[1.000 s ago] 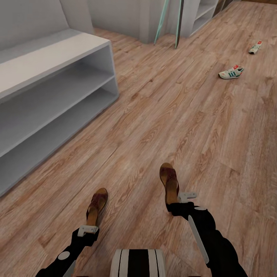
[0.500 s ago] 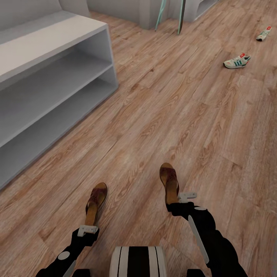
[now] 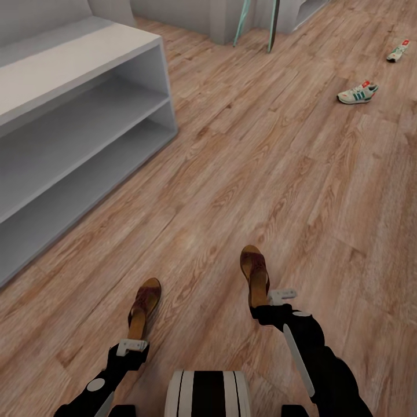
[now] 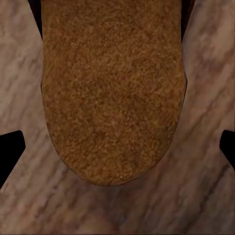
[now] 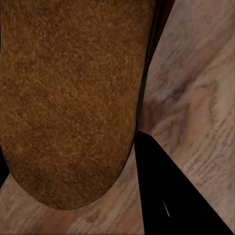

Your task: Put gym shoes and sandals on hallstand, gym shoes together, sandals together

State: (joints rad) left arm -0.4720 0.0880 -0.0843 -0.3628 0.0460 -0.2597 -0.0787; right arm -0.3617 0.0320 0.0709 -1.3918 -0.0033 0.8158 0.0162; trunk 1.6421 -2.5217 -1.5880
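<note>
Head view: L gripper [image 3: 136, 340] & R gripper [image 3: 260, 304] each w/ a sandal [image 3: 143, 308].

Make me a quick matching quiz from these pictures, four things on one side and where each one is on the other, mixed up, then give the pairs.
Things:
1. shoe rack
2. nearer sneaker
3. left sandal
4. right sandal

Places:
A. at the left gripper
B. far right, on the floor
C. at the right gripper
D. left side, shelves bare

Pairs: 1-D, 2-B, 3-A, 4-C
</note>
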